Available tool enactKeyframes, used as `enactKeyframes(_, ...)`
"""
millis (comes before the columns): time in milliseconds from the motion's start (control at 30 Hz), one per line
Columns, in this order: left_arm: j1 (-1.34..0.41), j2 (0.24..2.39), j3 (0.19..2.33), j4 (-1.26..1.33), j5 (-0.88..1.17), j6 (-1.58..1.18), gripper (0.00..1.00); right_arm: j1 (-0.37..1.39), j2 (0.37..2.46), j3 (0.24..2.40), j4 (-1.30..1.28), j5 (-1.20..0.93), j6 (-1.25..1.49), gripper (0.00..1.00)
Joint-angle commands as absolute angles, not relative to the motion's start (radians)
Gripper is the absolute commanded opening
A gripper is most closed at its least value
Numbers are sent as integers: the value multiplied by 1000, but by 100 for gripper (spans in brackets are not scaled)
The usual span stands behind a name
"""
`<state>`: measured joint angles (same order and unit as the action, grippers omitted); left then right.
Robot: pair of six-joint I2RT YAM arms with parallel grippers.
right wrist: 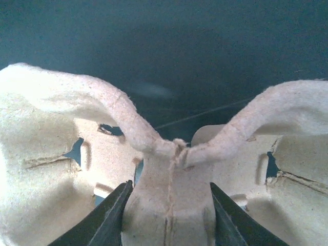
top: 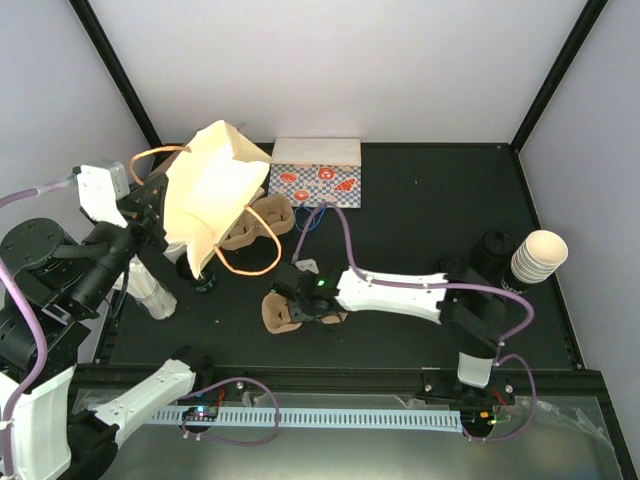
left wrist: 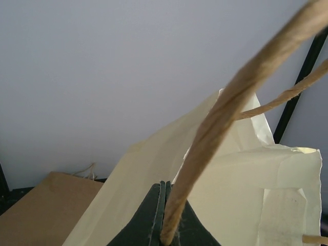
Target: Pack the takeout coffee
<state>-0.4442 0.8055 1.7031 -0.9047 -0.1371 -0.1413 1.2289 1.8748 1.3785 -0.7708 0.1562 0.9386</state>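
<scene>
Left gripper (left wrist: 165, 207) is clamped fully closed on the twisted handle (left wrist: 215, 128) of the cream paper bag (top: 215, 185), holding it up. The takeout coffee (top: 196, 268) looks to be the black-lidded cup just under the bag's lower edge (mostly hidden, can't confirm). Likely light, thin-walled and crushable, lid may pop: take the wall below the lid and keep it upright. The bag overhang blocks it from above. Right gripper (right wrist: 169, 190) is partly open, jaws against the centre post of a cardboard cup carrier (right wrist: 46, 154). Lidless cup stack (top: 540, 255) far right.
</scene>
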Motion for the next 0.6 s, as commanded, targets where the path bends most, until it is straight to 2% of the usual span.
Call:
enactKeyframes(0,-437,822,1685,-884,-103,-146,2,1176,1720,1319,-776,223,900,37)
enactKeyframes(300,-437,837,1651,-872,-40,-168,1,1054,1465,1190,-775,253,836,38)
enactKeyframes(567,-437,852,1568,-856,46,-193,2,966,1297,1163,-785,277,747,39)
